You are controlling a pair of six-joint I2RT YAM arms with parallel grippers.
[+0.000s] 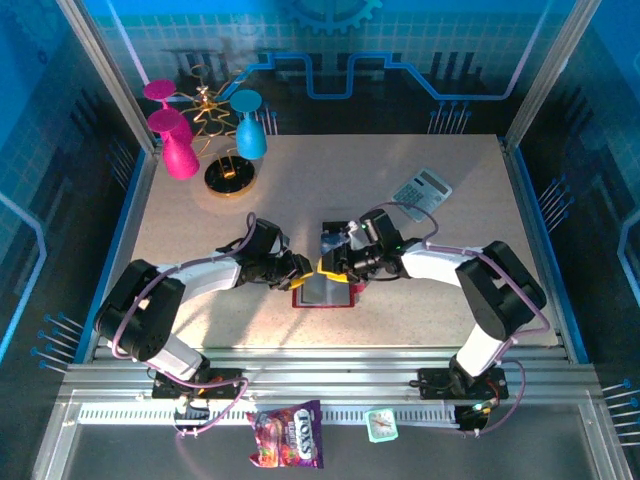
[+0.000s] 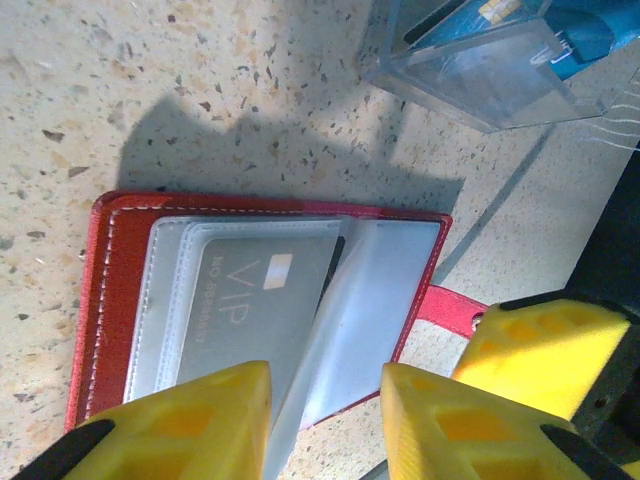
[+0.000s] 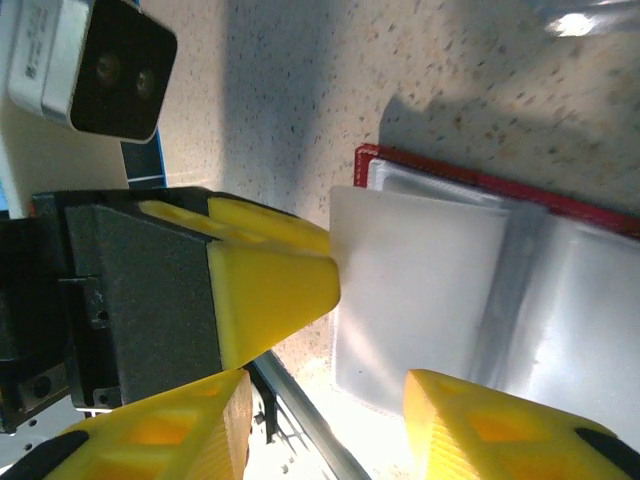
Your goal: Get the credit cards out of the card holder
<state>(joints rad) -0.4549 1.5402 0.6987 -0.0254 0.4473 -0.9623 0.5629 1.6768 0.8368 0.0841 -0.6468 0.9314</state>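
Card holder (image 2: 110, 290) lies open between my arms, VIP card (image 2: 255, 300) still in its sleeve. Left gripper (image 2: 322, 390) and right gripper (image 3: 325, 405) both hover unclenched at the sleeves (a blue card's (image 2: 575, 40) in the clear box (image 2: 470, 85)), so most pulling remains.

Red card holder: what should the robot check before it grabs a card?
1. Card holder lying open on the table: ok.
2. Grey VIP card visible in its sleeve: ok.
3. Left claw open around the loose sleeve page: ok.
4. Right claw open: ok.
5. A card gripped: not ok, none yet.
6. Claws clear of each other: cannot tell, they sit very close.
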